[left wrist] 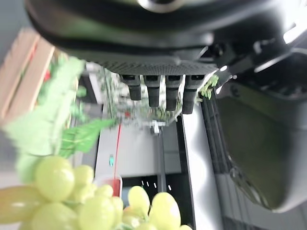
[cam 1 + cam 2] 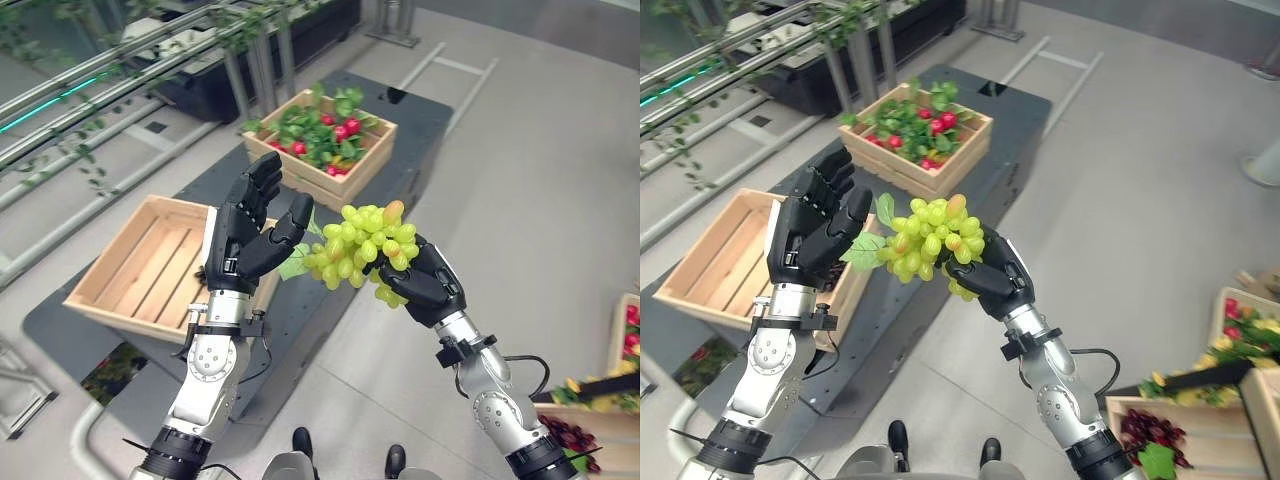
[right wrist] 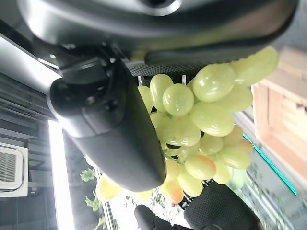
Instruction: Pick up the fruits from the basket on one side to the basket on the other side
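Fingers (image 2: 262,180) of the robot's left hand (image 2: 245,235) are straight and spread, palm turned toward the bunch of pale green grapes with a green leaf (image 2: 362,248), just beside it and holding nothing. Left of the grapes and below that hand sits a nearly empty light wooden slatted crate (image 2: 150,260) on the dark grey low worktop (image 2: 330,300). Beyond the grapes, on the same worktop, stands a second light wooden crate (image 2: 350,170) filled with green leaves and small red fruits (image 2: 343,130). Right of the left hand, the grape bunch is held in the air above the worktop's edge by the right hand (image 2: 425,280), whose dark fingers (image 3: 110,124) curl around it from below.
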